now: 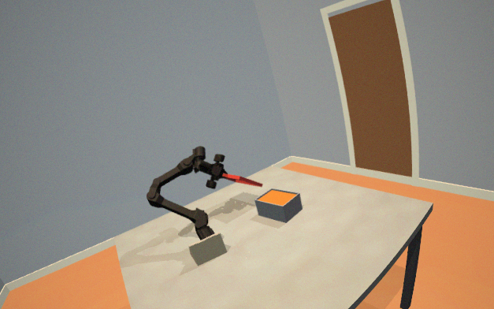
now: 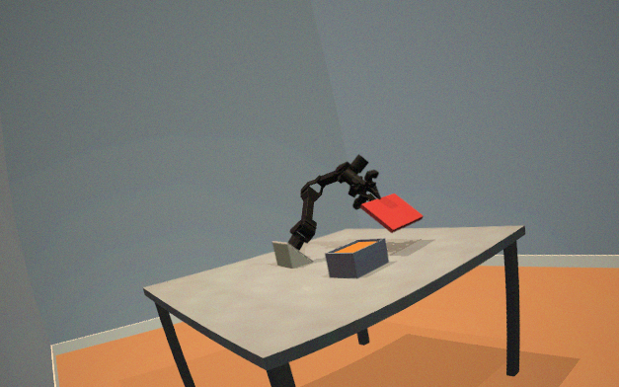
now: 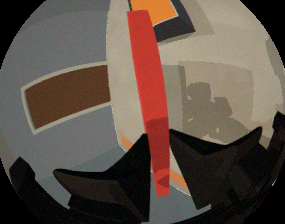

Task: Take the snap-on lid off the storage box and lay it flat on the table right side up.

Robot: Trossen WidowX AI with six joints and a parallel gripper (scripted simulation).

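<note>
Exterior view gives us the red lid (image 1: pixel 242 180) (image 2: pixel 393 212) (image 3: pixel 148 70) off the storage box (image 1: pixel 272 211) (image 2: pixel 343 267) (image 3: pixel 179 31) and up in the air, above the far part of the tabletop (image 1: pixel 307 252) (image 2: pixel 262 306) (image 3: pixel 223 52); we see it tilted, its edge away from the arm (image 1: pixel 173 177) (image 2: pixel 307 209) hanging lower than the edge by the arm. The hand (image 1: pixel 225 175) (image 2: pixel 378 198) (image 3: pixel 157 135) is closed on that upper edge, its fingers a narrow gap apart with the lid's thickness between them; in the wrist view we look along the lid as a slim red strip, one dark finger at its left and the other at its right.

From the top view, we find the lid above and to the left of the box, its low end near the box's far rim but apart from it; the box stands upright on the tabletop, uncovered, and we can see orange (image 1: pixel 277 197) (image 2: pixel 358 247) (image 3: pixel 154 9) inside its dark blue-grey walls; the arm's grey wedge-shaped base (image 1: pixel 209 250) (image 2: pixel 283 257) sits well apart from the box, to its left and nearer us in that view. Shadows of the arm and lid fall on the tabletop; a brown door (image 1: pixel 370 87) (image 3: pixel 68 95) stands beyond, at the far right in the top view; we have the lid not yet lying on the tabletop.
</note>
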